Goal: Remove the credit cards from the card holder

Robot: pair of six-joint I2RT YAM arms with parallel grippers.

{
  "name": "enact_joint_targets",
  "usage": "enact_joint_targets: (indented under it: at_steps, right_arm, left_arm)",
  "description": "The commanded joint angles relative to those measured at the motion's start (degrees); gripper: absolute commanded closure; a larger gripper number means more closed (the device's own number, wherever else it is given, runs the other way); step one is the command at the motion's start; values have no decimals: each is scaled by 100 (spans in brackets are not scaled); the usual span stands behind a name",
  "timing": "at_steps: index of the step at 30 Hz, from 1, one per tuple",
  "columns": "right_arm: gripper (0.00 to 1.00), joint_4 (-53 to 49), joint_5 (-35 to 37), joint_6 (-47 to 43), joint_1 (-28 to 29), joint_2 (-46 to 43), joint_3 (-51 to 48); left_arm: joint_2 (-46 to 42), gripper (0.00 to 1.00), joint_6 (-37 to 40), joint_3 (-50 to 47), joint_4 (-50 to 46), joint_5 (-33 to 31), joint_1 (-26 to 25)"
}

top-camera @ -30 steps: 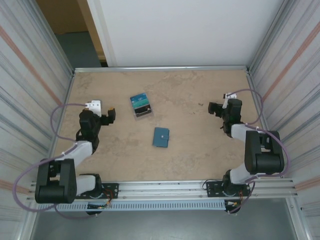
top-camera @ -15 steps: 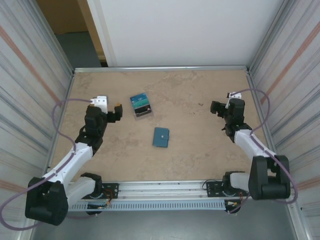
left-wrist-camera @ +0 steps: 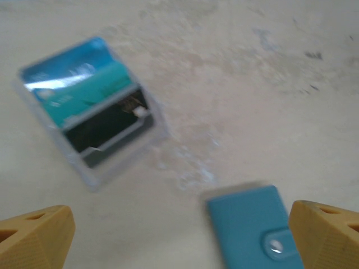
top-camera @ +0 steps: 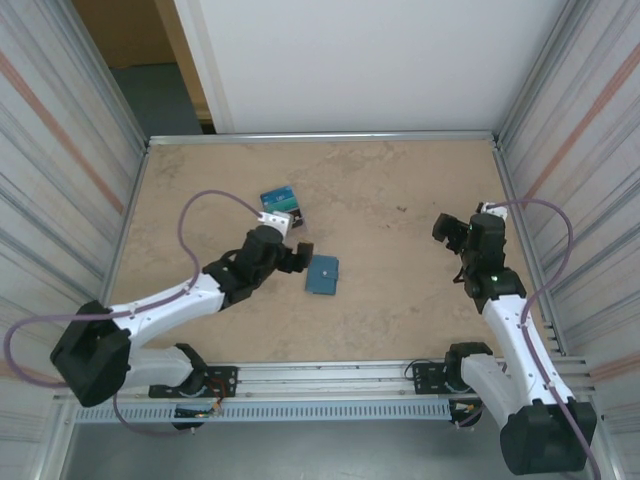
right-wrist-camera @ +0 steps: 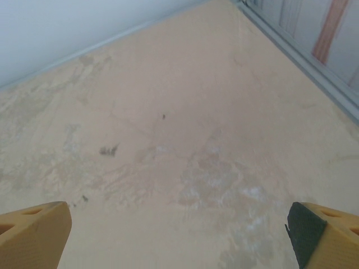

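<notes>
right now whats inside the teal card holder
Cannot tell: the card holder lies shut on the table, snap tab across it, so only its plain outer face shows. A stack of credit cards lies apart from it, with blue, teal and dark faces showing.

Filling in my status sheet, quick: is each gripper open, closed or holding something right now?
Left gripper: open, holding nothing.
Right gripper: open, holding nothing.
</notes>
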Motion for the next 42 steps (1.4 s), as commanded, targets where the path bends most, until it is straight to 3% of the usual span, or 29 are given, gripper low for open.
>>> enact_joint_targets:
  at_steps: [1, 14, 27, 42]
  right_arm:
    - [1, -904, 114, 401, 90, -29, 335]
    - [1, -1462, 506, 774, 1090, 656, 800]
    - [1, -1200, 454, 970, 1387, 1497, 991]
    - [1, -1077, 353, 1082, 1516, 1845, 1081]
  left_arm:
    - [405, 1, -515, 435, -317, 236, -168]
    - [1658, 1, -1017, 1013, -722, 1101, -401]
    - [2488, 1, -828, 1558, -1664, 857, -613]
    - [3023, 1, -765, 1699, -1678, 874, -709]
